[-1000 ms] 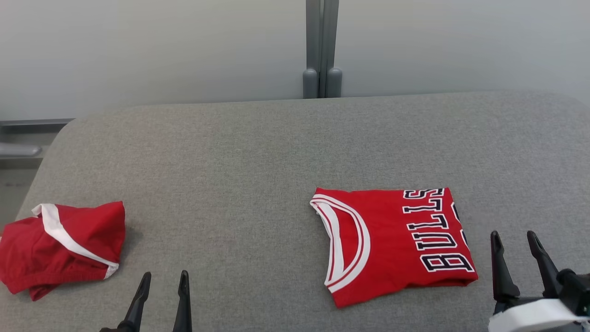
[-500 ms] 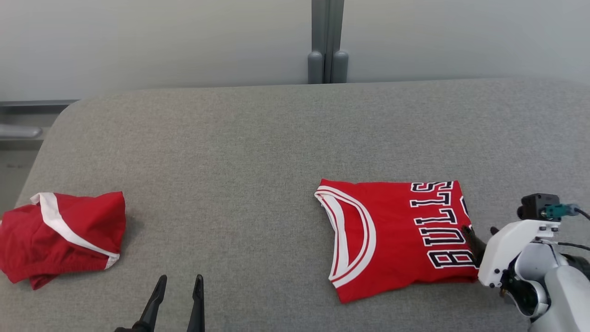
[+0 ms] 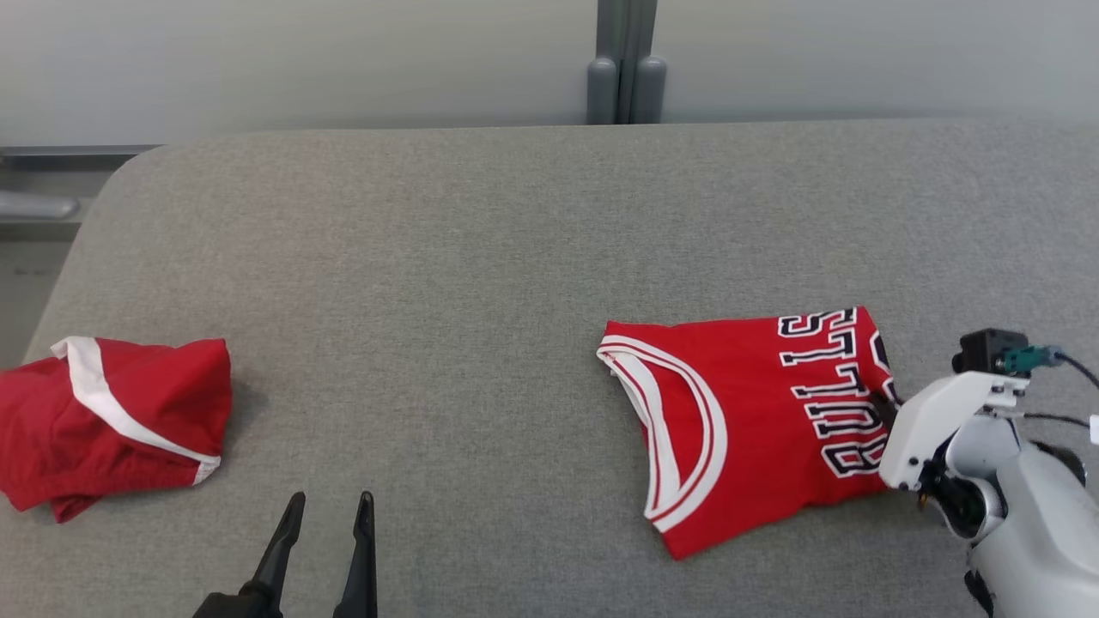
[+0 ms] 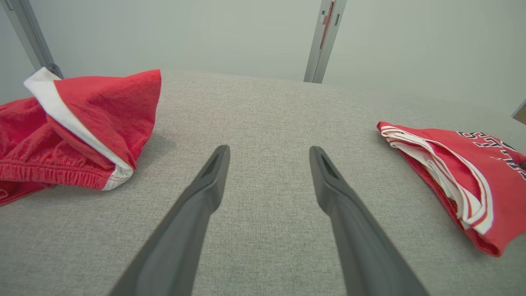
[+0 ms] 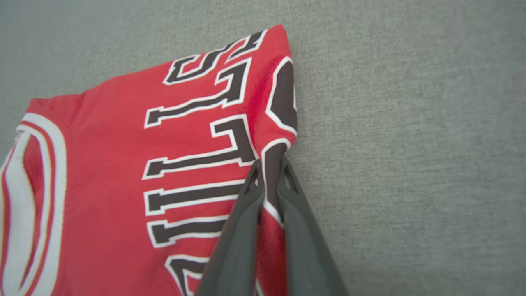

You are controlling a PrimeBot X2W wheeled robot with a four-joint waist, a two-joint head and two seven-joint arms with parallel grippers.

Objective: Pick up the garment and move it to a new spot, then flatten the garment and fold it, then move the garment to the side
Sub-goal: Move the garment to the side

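On right of worktop (image 3: 429, 257), edge of folded red garment (image 3: 747, 429) is pinched by right pincer (image 5: 269, 164), likely for sliding aside; left pincer (image 4: 269, 150) held wide.

We see bright, even, diffuse light on the matte grey table (image 3: 446, 257), and the one plain shadow is a soft patch beside the shorts (image 3: 129, 412) near the left edge. In the left wrist view the post (image 4: 324, 41) leans from wide-angle bending and the left fingers (image 4: 197, 213) lose focus toward the bottom; in the right wrist view the jersey (image 5: 102, 185) lettering looks slightly soft.
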